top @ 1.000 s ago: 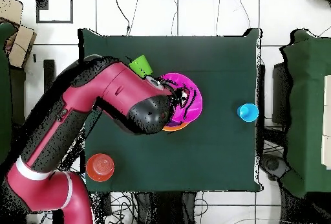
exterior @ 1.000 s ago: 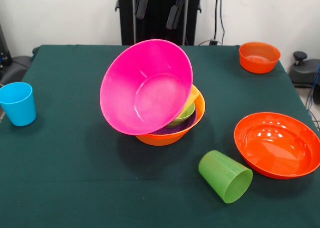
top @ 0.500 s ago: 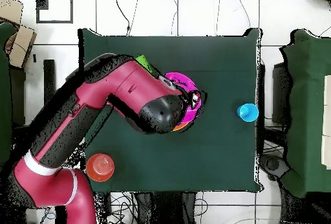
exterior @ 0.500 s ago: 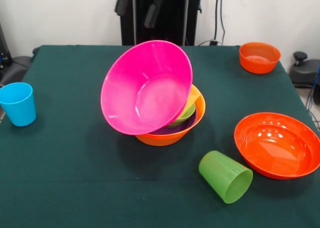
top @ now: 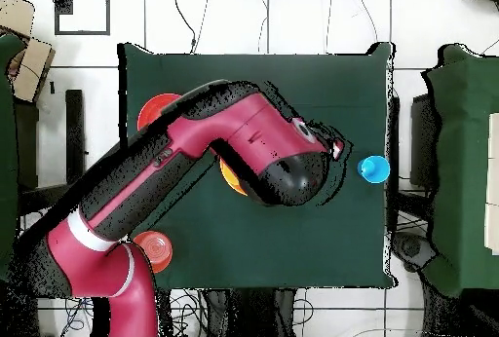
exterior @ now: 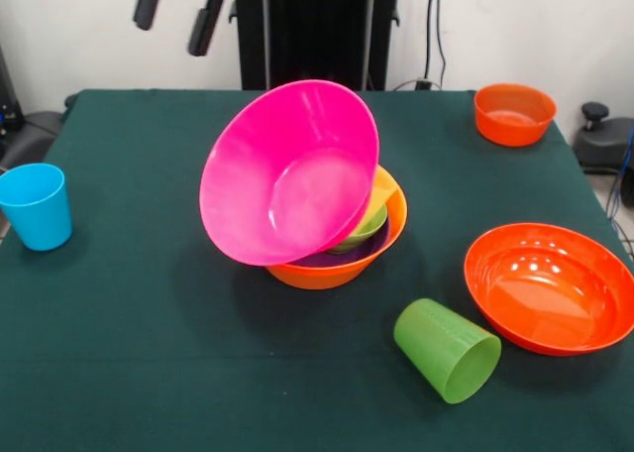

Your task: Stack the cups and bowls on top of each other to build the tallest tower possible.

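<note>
A large pink bowl [exterior: 287,174] leans tilted, mouth toward the camera, on the tower at the table's middle. The tower is a large orange bowl [exterior: 342,271] holding a purple bowl [exterior: 335,259], a small green bowl [exterior: 363,230] and a yellow cup [exterior: 382,188]. My gripper [exterior: 176,11] hangs open and empty at the top left, well above and apart from the pink bowl. A blue cup [exterior: 37,206] stands upright at the left edge. A lime green cup [exterior: 448,351] lies on its side at the front right.
A wide shallow red-orange bowl [exterior: 550,285] sits at the right edge, and a small orange bowl [exterior: 513,113] at the far right corner. In the overhead view my red arm [top: 234,153] covers the stack, with the blue cup [top: 373,168] just beyond its end.
My gripper has moved left along the top of the front view, away from above the pink bowl and toward the blue cup's side. The bowls and cups have not moved.
</note>
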Robot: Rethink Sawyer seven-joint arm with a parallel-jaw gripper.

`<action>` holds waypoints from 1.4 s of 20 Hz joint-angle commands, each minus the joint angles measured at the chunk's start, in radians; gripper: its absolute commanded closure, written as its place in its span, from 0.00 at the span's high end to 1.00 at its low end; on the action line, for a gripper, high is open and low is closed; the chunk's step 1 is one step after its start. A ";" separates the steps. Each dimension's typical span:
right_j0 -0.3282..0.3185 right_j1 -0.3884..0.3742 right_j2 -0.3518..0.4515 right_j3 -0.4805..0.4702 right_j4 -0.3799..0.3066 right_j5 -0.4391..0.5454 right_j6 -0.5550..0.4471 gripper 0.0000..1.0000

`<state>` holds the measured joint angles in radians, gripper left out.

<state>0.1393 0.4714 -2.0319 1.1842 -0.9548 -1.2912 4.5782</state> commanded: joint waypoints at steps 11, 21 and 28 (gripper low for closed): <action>0.048 0.015 0.134 -0.285 0.072 0.285 0.120 1.00; 0.072 0.010 0.145 -0.280 0.044 0.284 0.152 1.00; 0.071 -0.004 0.152 -0.291 0.021 0.268 0.144 1.00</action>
<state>0.2098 0.4672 -1.9867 1.0409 -0.9453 -1.0459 4.5782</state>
